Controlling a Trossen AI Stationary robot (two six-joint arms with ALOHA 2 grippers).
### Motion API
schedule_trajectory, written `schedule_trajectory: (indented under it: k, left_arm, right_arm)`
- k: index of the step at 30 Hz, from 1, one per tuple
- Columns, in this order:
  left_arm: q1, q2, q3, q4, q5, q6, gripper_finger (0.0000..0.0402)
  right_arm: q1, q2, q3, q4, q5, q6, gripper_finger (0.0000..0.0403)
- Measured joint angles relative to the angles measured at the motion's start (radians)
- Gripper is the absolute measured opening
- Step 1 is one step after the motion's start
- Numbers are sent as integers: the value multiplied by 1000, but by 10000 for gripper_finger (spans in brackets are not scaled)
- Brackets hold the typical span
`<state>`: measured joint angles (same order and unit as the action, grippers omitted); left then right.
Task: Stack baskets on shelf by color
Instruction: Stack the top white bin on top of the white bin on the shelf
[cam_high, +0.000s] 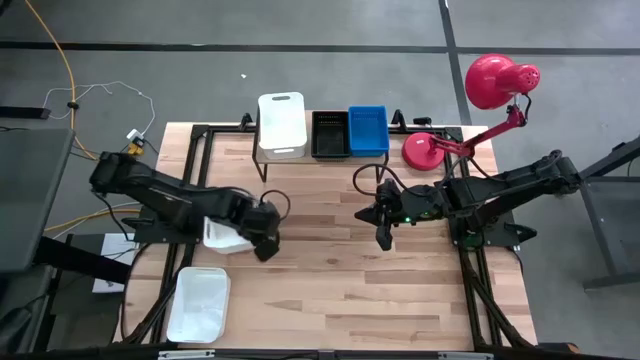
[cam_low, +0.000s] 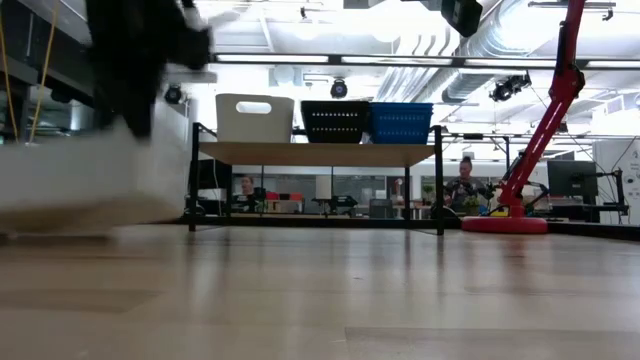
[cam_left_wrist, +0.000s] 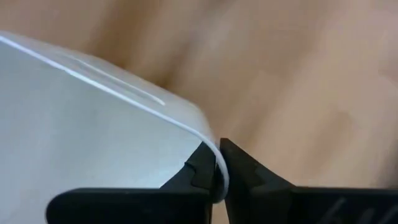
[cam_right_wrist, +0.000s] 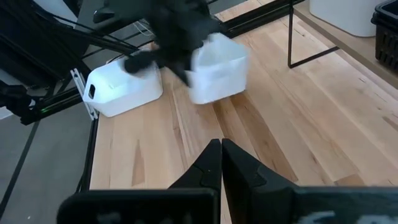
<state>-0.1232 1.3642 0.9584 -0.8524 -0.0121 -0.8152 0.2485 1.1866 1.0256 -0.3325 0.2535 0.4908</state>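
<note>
My left gripper (cam_high: 264, 240) is shut on a white basket (cam_high: 224, 235) over the table's left half; the right wrist view shows the same white basket (cam_right_wrist: 214, 73) under the dark arm. A second white basket (cam_high: 198, 305) rests on its bottom near the table's near left corner. On the shelf (cam_low: 320, 153) at the far edge stand a white basket (cam_high: 282, 125), a black basket (cam_high: 330, 135) and a blue basket (cam_high: 368, 130), side by side. My right gripper (cam_high: 385, 236) hangs shut over the table's middle right, touching nothing. My left gripper pinches the white basket's rim (cam_left_wrist: 208, 144) near a rounded corner, one finger (cam_left_wrist: 199, 171) on each side of the thin wall. The fingers come from above. The basket extends from the gripper toward the table's left edge. I cannot tell whether its bottom is on the table.
A red desk lamp (cam_high: 490, 85) stands by its round base (cam_high: 425, 152) at the far right corner, beside the shelf. Black frame rails (cam_high: 470, 290) run along the table's sides. Bare wood (cam_high: 350, 290) lies between the arms and toward the near edge.
</note>
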Motion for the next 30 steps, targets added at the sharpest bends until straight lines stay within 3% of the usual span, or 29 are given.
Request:
schedule_trajectory:
  k: [6, 13, 15, 18, 23, 25, 30]
  left_arm:
    - [-134, -112, 189, -79, 90, 201, 1]
    - [-254, -85, 552, -299, 113, 752, 0]
    - [-286, -60, 652, -382, 17, 950, 0]
    - [-313, -23, 763, -491, -237, 1200, 0]
    - [-278, -1, 817, -535, -619, 1521, 0]
    - [-228, -3, 817, -539, -665, 1622, 0]
    - [-14, -1, 802, -554, -629, 1764, 0]
  right_arm:
    - [0, 0, 0, -8, -3, -15, 0]
    - [0, 0, 0, -7, -3, -19, 0]
    - [0, 0, 0, -6, -2, -19, 0]
    - [0, 0, 0, -6, -2, -19, 0]
    - [0, 0, 0, 1, -2, -14, 0]
    - [0, 0, 0, 1, -2, -1, 0]
    - [0, 0, 0, 3, 1, -1, 0]
